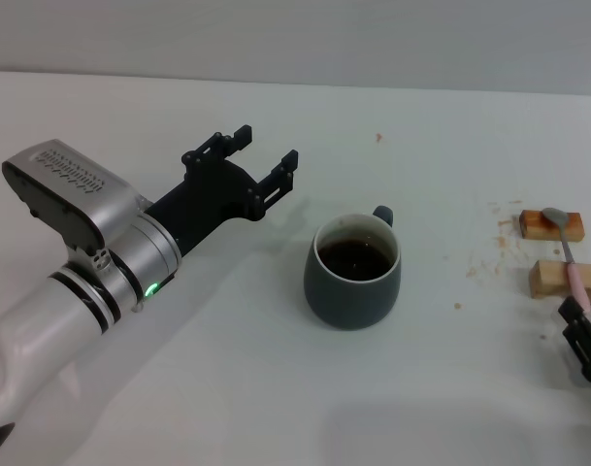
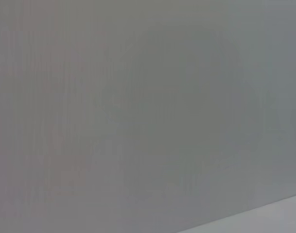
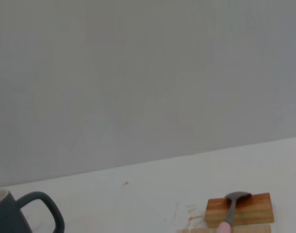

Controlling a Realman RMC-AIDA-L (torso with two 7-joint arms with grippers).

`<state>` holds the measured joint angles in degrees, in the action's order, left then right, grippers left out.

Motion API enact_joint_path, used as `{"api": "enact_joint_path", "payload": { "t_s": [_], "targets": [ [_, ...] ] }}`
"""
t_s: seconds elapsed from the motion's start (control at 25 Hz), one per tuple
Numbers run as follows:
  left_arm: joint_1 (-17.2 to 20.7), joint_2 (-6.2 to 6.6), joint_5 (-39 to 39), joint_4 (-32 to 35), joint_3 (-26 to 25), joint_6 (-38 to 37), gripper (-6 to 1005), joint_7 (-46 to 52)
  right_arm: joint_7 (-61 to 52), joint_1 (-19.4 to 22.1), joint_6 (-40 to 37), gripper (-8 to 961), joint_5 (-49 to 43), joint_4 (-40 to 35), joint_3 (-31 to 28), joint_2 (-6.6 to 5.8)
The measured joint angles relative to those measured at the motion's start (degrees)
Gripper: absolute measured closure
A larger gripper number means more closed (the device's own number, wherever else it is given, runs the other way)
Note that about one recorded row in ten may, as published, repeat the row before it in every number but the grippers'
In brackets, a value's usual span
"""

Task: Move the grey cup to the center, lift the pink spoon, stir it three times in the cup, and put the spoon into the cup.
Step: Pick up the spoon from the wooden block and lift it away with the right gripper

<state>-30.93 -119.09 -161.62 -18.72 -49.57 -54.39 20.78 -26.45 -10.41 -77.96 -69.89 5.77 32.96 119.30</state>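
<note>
The grey cup (image 1: pixel 353 275) stands near the middle of the table with dark liquid inside; its handle (image 3: pixel 46 209) points toward the far right. The pink spoon (image 1: pixel 570 262) lies across two tan wooden blocks at the right, metal bowl (image 3: pixel 237 197) on the far block and pink handle toward me. My right gripper (image 1: pixel 578 336) is low at the right edge, just short of the handle's near end, and looks open. My left gripper (image 1: pixel 265 148) hovers open to the left of the cup, beyond it and apart from it, holding nothing. The left wrist view shows grey wall and a corner of the table.
Two wooden blocks (image 1: pixel 552 225) (image 1: pixel 564 279) hold the spoon up off the table. Small brown crumbs (image 1: pixel 489 254) are scattered beside them, and one speck (image 1: pixel 378 137) lies farther back. The white table (image 1: pixel 227 388) ends at a grey wall.
</note>
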Motion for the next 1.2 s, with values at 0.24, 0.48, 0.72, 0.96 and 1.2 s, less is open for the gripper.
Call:
{"api": "enact_joint_path", "payload": {
  "t_s": [0.24,0.48,0.72,0.96,1.2],
  "targets": [
    [0.36,0.00,0.00,0.00,0.00,0.04,307,0.04,0.00,-0.08,0.53,535,0.00,0.01,-0.04,0.06],
    [0.79,0.00,-0.01,0.00,0.00,0.07,307,0.06,0.00,-0.13,0.53,546,0.00,-0.01,0.00,0.06],
    [1.06,0.00,-0.01,-0.32,0.00,0.08,308,0.06,0.00,-0.50,0.29,599,0.18,-0.12,-0.50,0.01],
    [1.06,0.01,-0.01,-0.40,0.00,0.07,308,0.13,0.00,-0.59,-0.07,617,0.40,-0.15,-0.55,-0.01],
    [1.19,0.00,-0.01,-0.47,-0.01,0.04,308,0.14,0.00,-0.97,-0.08,635,0.46,-0.19,-0.65,-0.03]
  ]
}}
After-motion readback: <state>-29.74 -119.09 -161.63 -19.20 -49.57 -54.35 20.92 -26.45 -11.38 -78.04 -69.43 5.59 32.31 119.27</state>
